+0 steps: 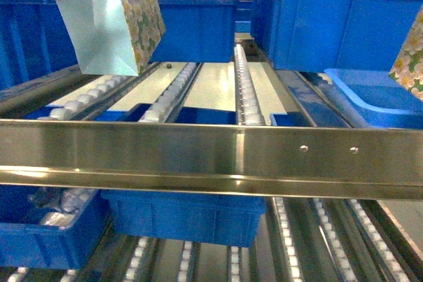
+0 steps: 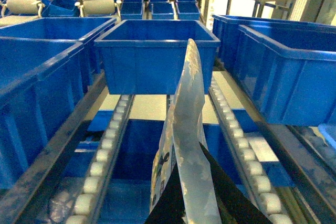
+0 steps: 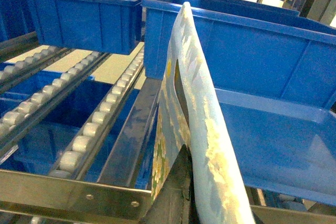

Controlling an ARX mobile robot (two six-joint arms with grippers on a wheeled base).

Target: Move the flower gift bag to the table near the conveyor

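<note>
A flower gift bag (image 1: 106, 18), pale blue with a floral side, hangs tilted over the conveyor (image 1: 244, 90) at the upper left of the head view. In the left wrist view this bag (image 2: 184, 129) stands edge-on, and my left gripper (image 2: 190, 163) is shut on it, its dark fingers (image 2: 231, 198) pressing both faces. A second floral bag (image 1: 411, 57) shows at the right edge. My right gripper (image 3: 197, 174) is shut on this one (image 3: 199, 103); one finger (image 3: 178, 182) shows, the other is mostly hidden behind the paper. A table with a pale top shows beyond the bins at the upper right of the wrist views.
A shiny steel rail (image 1: 211, 156) crosses the front. Blue bins stand on the rollers: one at centre back (image 2: 155, 56), a large one at right (image 1: 344, 21), others on the lower level (image 1: 185, 216). A blue lid (image 3: 273, 145) lies under the right bag.
</note>
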